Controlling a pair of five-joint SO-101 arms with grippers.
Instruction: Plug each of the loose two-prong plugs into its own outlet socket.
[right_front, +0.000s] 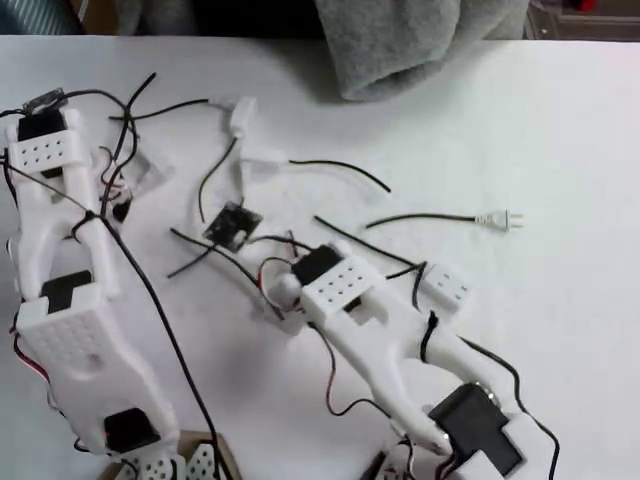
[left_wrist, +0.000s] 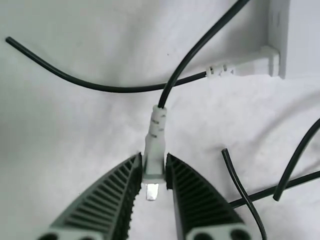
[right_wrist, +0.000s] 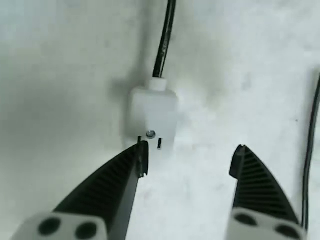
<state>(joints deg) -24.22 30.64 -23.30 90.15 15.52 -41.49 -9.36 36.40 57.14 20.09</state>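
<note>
The left arm (right_front: 60, 300) stands along the left edge of the white table (right_front: 560, 120). In its wrist view the left gripper (left_wrist: 153, 157) is clamped on a white plug (left_wrist: 155, 145), prongs pointing back between the fingers. The plug's black cord (left_wrist: 200, 45) runs away and crosses over the cord of a second plug (left_wrist: 240, 67), which is already seated in a white outlet block (left_wrist: 300, 40). Loose cord ends (left_wrist: 240, 185) lie close beside the gripper. Further right, thin black and red wires (right_front: 250, 255) tangle in front of the right arm (right_front: 380, 320). The right gripper (right_wrist: 191, 149) is partly open, one fingertip at the slotted end of an outlet socket (right_wrist: 152, 112) lying flat. A loose plug (right_front: 497, 219) rests well apart on the right, and a grey cloth (right_front: 400, 50) lies at the far edge
</note>
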